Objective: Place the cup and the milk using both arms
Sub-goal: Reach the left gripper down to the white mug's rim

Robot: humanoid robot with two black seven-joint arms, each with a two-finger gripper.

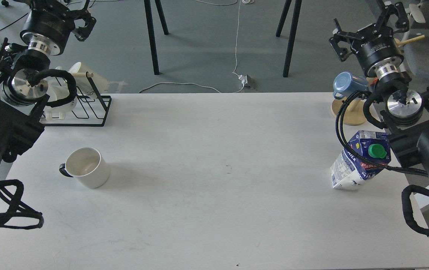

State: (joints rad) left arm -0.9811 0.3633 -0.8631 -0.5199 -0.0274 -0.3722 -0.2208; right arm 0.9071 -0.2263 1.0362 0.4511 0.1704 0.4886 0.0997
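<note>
My left gripper hangs high over the far left corner, beyond the table edge, well apart from everything on the white table. Its dark fingers run partly out of the top of the view, so I cannot tell whether they are spread or closed; nothing shows between them. My right gripper is raised over the far right side, above the floor past the table's far edge. Its two black fingers stand spread apart, released, with nothing in them.

The cup stands upright on the left part of the table, nearer the near edge than the rack is, its mouth open to me and its small black handle pointing left. It is well apart from both of my grippers.

The milk stands on the right side of the table, close to my right arm, its green cap facing me and a red band below it. A black cable from my right arm crosses in front of its upper part.

At the far left a black wire rack sits on the table holding white ware, partly hidden by my left arm. At the far right a blue mug hangs on a wooden stand.
</note>
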